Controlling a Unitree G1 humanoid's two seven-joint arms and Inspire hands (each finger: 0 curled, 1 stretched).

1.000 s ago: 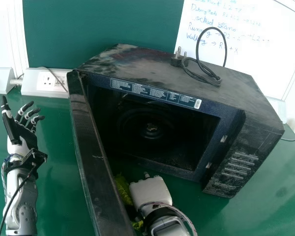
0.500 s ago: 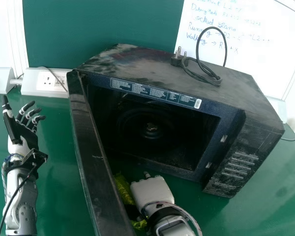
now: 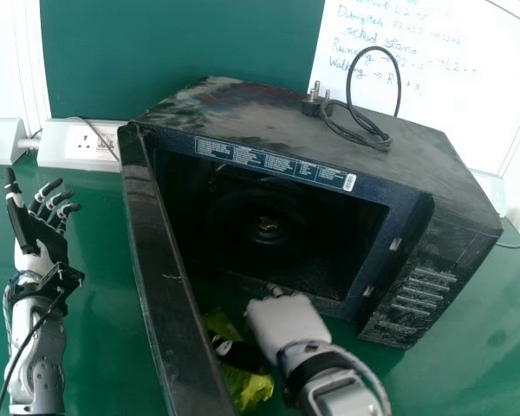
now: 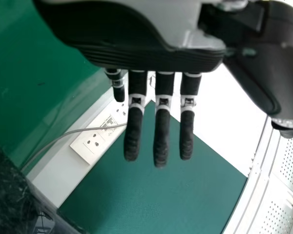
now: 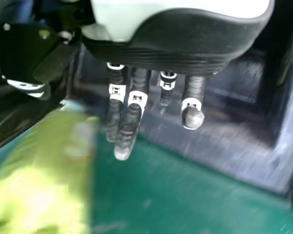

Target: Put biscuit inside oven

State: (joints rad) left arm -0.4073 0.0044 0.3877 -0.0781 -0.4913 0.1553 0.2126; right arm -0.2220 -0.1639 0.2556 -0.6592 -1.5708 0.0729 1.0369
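From where I stand, the oven (image 3: pixel 468 186) has its door (image 3: pixel 160 260) swung open on the robot's left, and the packet (image 3: pixel 251 390) is still outside, in front of the oven's opening. It is a crinkled, bright yellow-green thing, just beside the inner face of the oven door, over the tabletop (image 3: pixel 95 347).

The right hand (image 3: pixel 286 321) is in front of the oven too, at the lower edge of its opening, back of the hand upward. The packet is on the thumb side of that hand, between it and the oven door, and the dark thumb crosses in front of part of the packet in the head view. In the right wrist view, the fingers (image 5: pixel 127 134) hang a little apart and loosely bent, with nothing pinched between them; the packet is off to the thumb's side, blurred. Whether the thumb touches it, I cannot tell.

The left hand (image 3: pixel 42 232) is well apart from the packet, on the far side of the oven door, its fingers spread and slightly bent.

A black cord (image 3: pixel 355 130) with its plug is looped on top of the oven. A socket strip (image 3: pixel 74 146) sits behind the oven toward the robot's left, and a whiteboard (image 3: pixel 459 95) with handwriting stands behind the oven toward the robot's right.
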